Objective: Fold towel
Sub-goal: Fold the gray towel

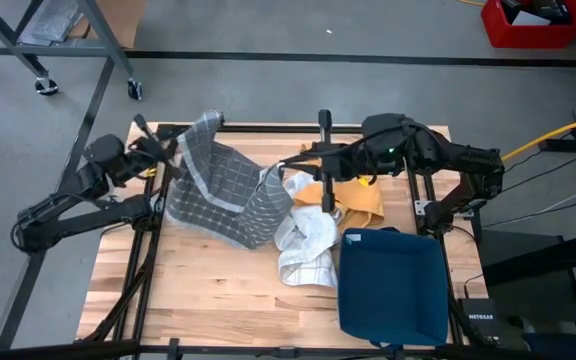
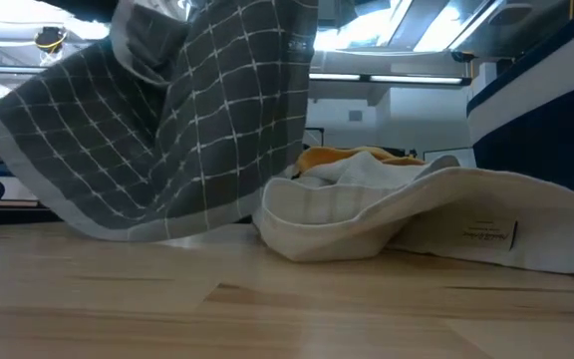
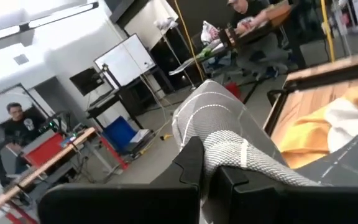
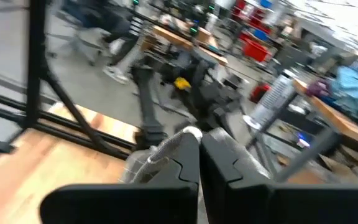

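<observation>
We see the grey checked towel (image 1: 218, 185) lifted off the wooden table (image 1: 208, 290) and stretched between our two grippers, sagging in the middle so that its lower edge hangs close to the boards. Our left gripper (image 1: 173, 150) is clamped on one upper corner of the towel; in the left wrist view the cloth is bunched right between the two dark fingers (image 3: 191, 165) and drapes away beyond them. Our right gripper (image 1: 286, 170) is likewise pinched tight on the towel's opposite edge, and the right wrist view shows a small fold of grey fabric (image 4: 166, 149) caught between its closed fingers (image 4: 229, 168). Just below and beside the right gripper lies a crumpled white cloth (image 1: 303, 245), and just past that gripper, toward the right arm's base, sits a yellow cloth (image 1: 353, 200), partly tucked under the white one. Farther out from the right gripper, at the table's near right corner, rests a dark blue open bin. From table height, the grey towel (image 2: 177, 130) hangs above the surface with the white cloth (image 2: 387, 214) heaped beside it and a strip of yellow (image 2: 347, 157) showing behind. In the room beyond the left gripper, a seated person (image 3: 18, 127) is visible at a desk.
</observation>
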You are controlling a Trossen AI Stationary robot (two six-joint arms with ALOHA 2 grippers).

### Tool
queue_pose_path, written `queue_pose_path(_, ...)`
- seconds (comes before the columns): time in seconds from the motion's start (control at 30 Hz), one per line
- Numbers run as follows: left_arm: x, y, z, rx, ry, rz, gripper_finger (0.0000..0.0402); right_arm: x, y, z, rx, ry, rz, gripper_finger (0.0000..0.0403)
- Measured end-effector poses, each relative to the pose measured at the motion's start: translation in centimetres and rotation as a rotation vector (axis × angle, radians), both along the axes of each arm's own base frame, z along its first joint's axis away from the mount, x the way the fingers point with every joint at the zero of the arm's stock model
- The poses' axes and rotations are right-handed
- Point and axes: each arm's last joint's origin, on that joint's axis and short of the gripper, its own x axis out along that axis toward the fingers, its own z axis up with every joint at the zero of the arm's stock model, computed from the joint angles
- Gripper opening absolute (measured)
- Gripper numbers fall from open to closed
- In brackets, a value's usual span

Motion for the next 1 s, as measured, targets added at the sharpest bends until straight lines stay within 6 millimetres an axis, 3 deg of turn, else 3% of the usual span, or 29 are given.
queue_pose_path(0.27,4.8,2.6,-1.2,0.0,0.141,0.004,0.0003,0.0,0.4,0.0,0.03,0.002,0.114,0.0001)
queue_pose_path(0.43,6.7,3.7,-0.9,-0.017,0.019,0.041,0.0023,0.0,0.2,0.0,0.036,0.005,0.079,0.0001)
queue_pose_path(1.0,5.4,3.2,3.6,-0.173,-0.478,0.046,0.0195,0.0,-0.4,-0.2,0.001,0.013,-0.147,0.0001)
